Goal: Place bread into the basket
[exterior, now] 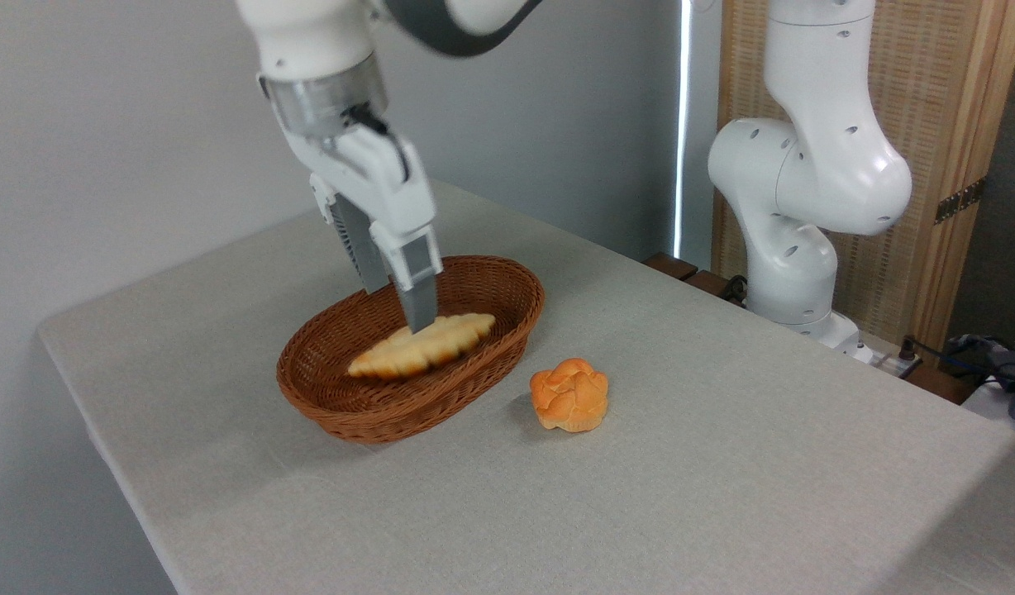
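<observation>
**Operator:** Grey cloth covers the tabletop (722,463), with a plain wall behind and a slatted wooden panel (954,124) off to the right. From my seat I see the bread (425,345) lying inside the basket (375,413), lengthwise, its pointed ends toward the two ends of the oval.

**Observer:** And the pincer (408,310)?

**Operator:** It hangs over the loaf's middle. I see two fingers with a wide gap and nothing between them, so I read them as apart and empty. Whether the nearer tip touches the crust, I cannot tell from this angle.

**Observer:** What worries you?

**Operator:** If that tip were to snag the crust, lifting away could drag the loaf up against the low wicker wall or tip it out. A sideways exit that low could also clip the rim and shove the basket toward the small orange bun (569,395) just beside it. I'd judge a straight upward retreat safest.
</observation>
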